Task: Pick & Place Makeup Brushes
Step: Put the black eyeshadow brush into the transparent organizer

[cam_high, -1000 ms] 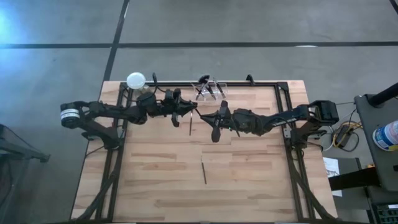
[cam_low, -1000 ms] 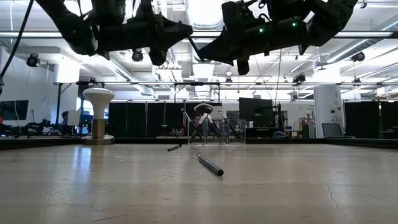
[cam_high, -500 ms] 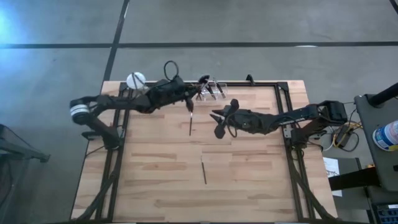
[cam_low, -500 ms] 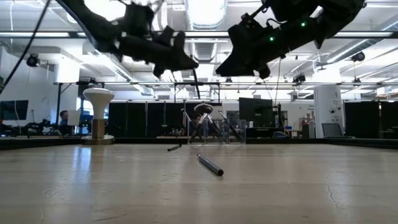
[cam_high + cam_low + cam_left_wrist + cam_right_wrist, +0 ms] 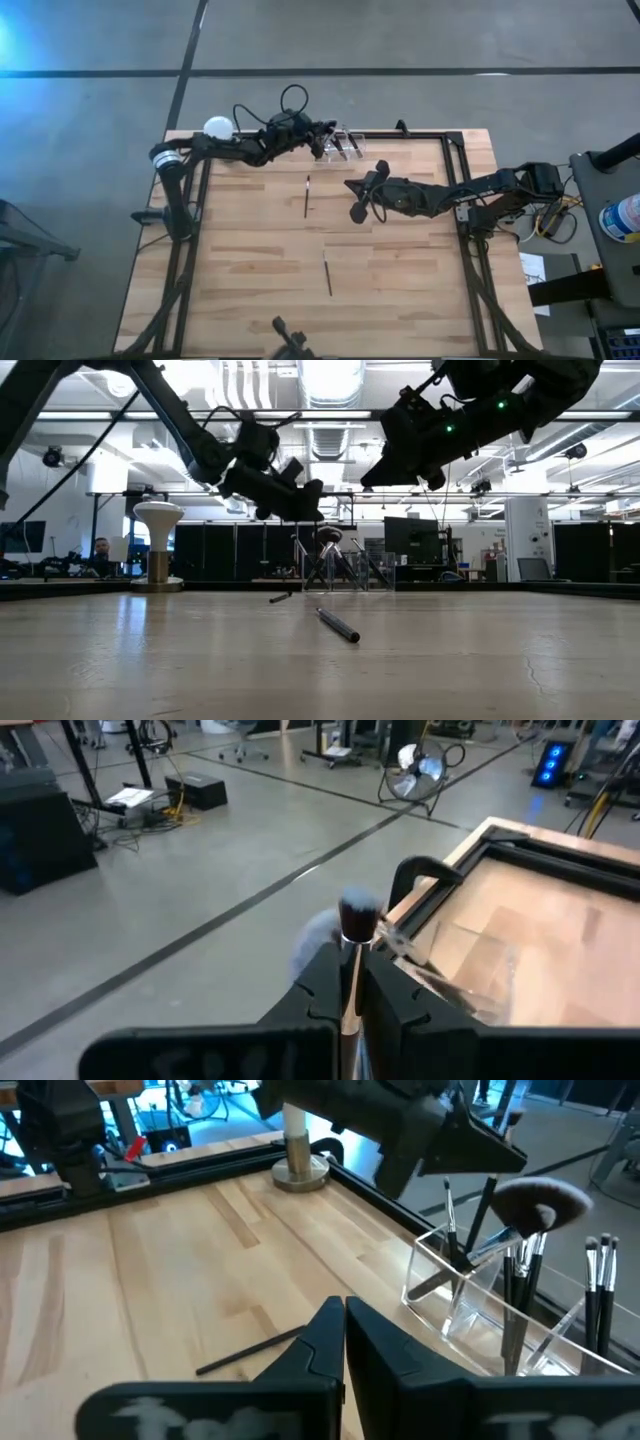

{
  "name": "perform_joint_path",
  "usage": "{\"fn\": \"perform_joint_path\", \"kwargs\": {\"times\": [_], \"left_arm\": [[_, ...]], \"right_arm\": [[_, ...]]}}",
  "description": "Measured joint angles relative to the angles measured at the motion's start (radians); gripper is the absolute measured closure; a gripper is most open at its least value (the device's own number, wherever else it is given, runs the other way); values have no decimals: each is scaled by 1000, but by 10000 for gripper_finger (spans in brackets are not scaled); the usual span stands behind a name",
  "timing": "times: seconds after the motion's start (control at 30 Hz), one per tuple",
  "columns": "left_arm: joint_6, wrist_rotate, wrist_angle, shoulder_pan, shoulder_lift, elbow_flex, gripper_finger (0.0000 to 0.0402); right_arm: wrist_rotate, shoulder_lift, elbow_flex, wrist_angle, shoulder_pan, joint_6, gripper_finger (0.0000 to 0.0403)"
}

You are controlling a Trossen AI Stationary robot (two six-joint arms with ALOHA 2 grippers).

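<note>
My left gripper (image 5: 322, 128) reaches to the far edge and hovers by the clear holder (image 5: 340, 143); it is shut on a dark makeup brush (image 5: 357, 915). Several brushes stand upright in the holder (image 5: 500, 1310), among them a wide fluffy one (image 5: 535, 1205). Two thin brushes lie flat on the wood, one at mid-table (image 5: 307, 195) and one nearer the near edge (image 5: 327, 275). My right gripper (image 5: 360, 195) hangs shut and empty above mid-table, right of the first lying brush (image 5: 250, 1352). My left gripper pinches the brush's slim handle (image 5: 349, 942) between its two fingers. The handle lies along the fingers, and the bristle head sticks out past the fingertips. The brush is lifted clear, next to the holder (image 5: 450, 970).
A white ball-topped stand (image 5: 218, 127) sits at the far left corner, beside the left arm. A black frame (image 5: 455, 170) borders the table top. A small dark object (image 5: 285, 345) shows at the near edge. Bare wood lies across the near half of the table.
My left gripper has moved from mid-table, close to my right gripper, toward the far edge and rightward to the holder, with the arm stretching out. My right gripper has drifted slightly right. Both lying brushes stayed put.
</note>
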Motion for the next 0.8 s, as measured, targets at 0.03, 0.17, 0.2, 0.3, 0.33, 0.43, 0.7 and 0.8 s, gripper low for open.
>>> {"fn": "perform_joint_path", "kwargs": {"times": [0.03, 0.17, 0.2, 0.3, 0.33, 0.43, 0.7, 0.8], "left_arm": [[0, 0, 2, 2, 7, 4, 387], [10, -18, 0, 12, 22, 4, 387], [12, -26, 0, 14, 23, 4, 387], [13, -36, 8, 19, 27, 4, 387], [13, -37, 9, 21, 27, 4, 387], [18, -46, 18, 25, 27, 4, 387], [-37, -45, 20, 27, 24, 4, 374], [-71, -45, -12, 27, 8, 4, 342]], "right_arm": [[0, 0, -2, 0, 0, -2, 394], [0, 0, -5, -1, 0, -7, 394], [0, 0, -5, 1, 0, -9, 394], [0, 1, -5, 2, 0, -11, 394], [0, 1, -5, 2, 0, -14, 394], [0, 2, -5, 2, 0, -18, 394], [0, 2, -5, 3, 0, -18, 394], [0, 2, -5, 5, 0, -18, 394]]}}
